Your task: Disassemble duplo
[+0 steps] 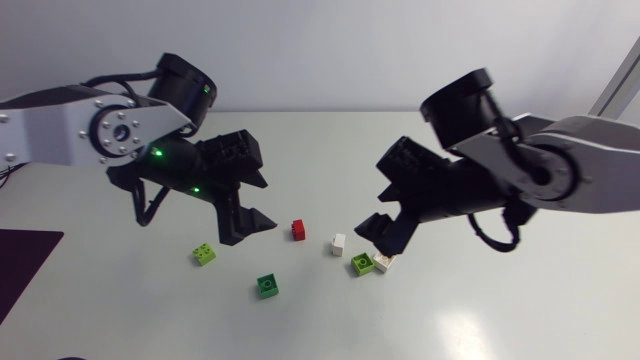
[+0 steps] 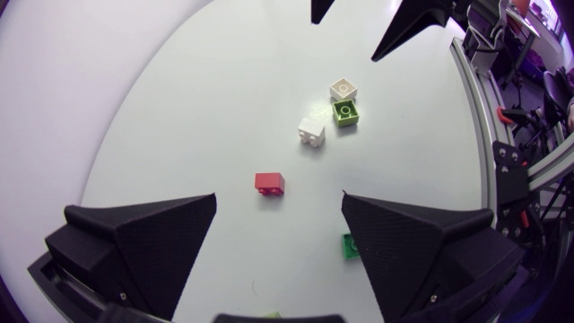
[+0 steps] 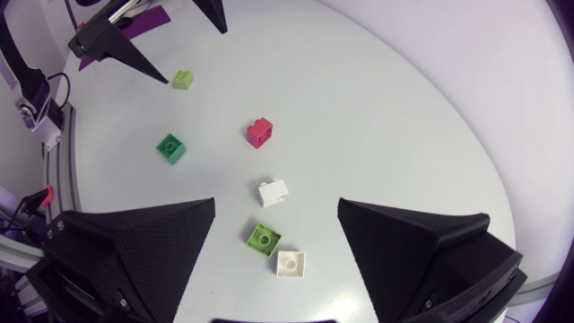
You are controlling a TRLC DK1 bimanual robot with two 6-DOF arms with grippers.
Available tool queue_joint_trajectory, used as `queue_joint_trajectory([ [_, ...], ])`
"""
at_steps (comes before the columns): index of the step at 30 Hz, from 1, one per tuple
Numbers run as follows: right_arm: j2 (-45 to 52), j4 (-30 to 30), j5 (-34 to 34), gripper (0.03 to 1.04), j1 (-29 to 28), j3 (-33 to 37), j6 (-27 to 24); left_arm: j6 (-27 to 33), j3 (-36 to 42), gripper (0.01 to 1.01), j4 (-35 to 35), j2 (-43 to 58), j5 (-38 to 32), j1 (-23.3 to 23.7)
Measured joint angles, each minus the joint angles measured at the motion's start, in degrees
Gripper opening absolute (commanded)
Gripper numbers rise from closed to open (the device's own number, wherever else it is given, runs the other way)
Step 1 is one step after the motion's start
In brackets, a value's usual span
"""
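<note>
Several duplo bricks lie apart on the white table [image 1: 480, 320]: a red one [image 1: 297, 230], a white one [image 1: 338, 244], a light green one [image 1: 362, 263] touching another white one [image 1: 382, 263], a dark green one [image 1: 268, 286] and a second light green one [image 1: 204, 255]. My left gripper [image 1: 262, 203] hangs open above the table, left of the red brick [image 2: 269, 184], holding nothing. My right gripper [image 1: 375, 210] is open too, above the white [image 3: 291, 265] and light green [image 3: 264, 239] pair, and holds nothing. In the left wrist view the red brick lies between and just ahead of my fingers [image 2: 143, 242].
A dark purple mat [image 1: 20, 265] lies at the table's left edge. Bare table surface stretches in front of the bricks and to the right.
</note>
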Motion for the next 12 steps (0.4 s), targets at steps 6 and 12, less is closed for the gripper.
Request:
queue_joint_trajectory([
  [6,-14.1,-11.7,0.5,0.99,0.0,-0.8,3.5,-5.8,-1.3,0.974,-4.7,-8.8,-3.4,-0.2],
  [12,-23.5,-18.9,1.7,0.99,-1.2,-2.8,6.2,-10.5,-5.7,0.974,-5.8,-14.1,-4.9,1.9],
])
